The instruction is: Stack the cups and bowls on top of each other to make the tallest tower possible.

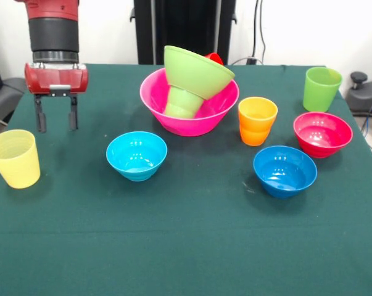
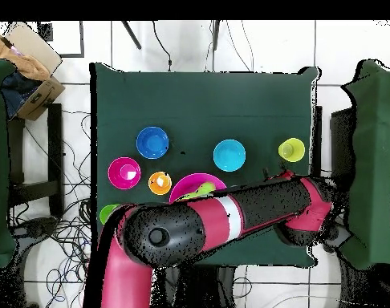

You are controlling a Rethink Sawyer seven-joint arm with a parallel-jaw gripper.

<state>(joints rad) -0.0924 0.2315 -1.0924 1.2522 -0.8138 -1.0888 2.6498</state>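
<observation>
Look at the tower first. The big pink bowl (image 1: pixel 189 106) sits near the back middle of the green table (image 1: pixel 186 246). Inside it a small green cup (image 1: pixel 184 102) stands upside down. A lime green bowl (image 1: pixel 197 73) rests on that cup, and it is tipped over to one side. A bit of the red cup (image 1: pixel 214 58) peeks out behind the tipped bowl.

From the pink bowl, the orange cup (image 1: pixel 257 120) stands just beside it at about 3 o'clock. The magenta bowl (image 1: pixel 322 133) is farther out the same way. The tall lime green cup (image 1: pixel 322 89) stands at about 2 o'clock, near the table's back corner. The dark blue bowl (image 1: pixel 284 171) is at about 4 o'clock. The light blue bowl (image 1: pixel 136 155) is at about 7 o'clock.

Your gripper (image 1: pixel 56 121) hangs well apart from the tower, out at 9 o'clock from the pink bowl. Its two fingers point down and are spread, with nothing between them. They do not touch the table.

The yellow cup (image 1: pixel 14 158) stands near the gripper, at about 7 o'clock from it.
</observation>
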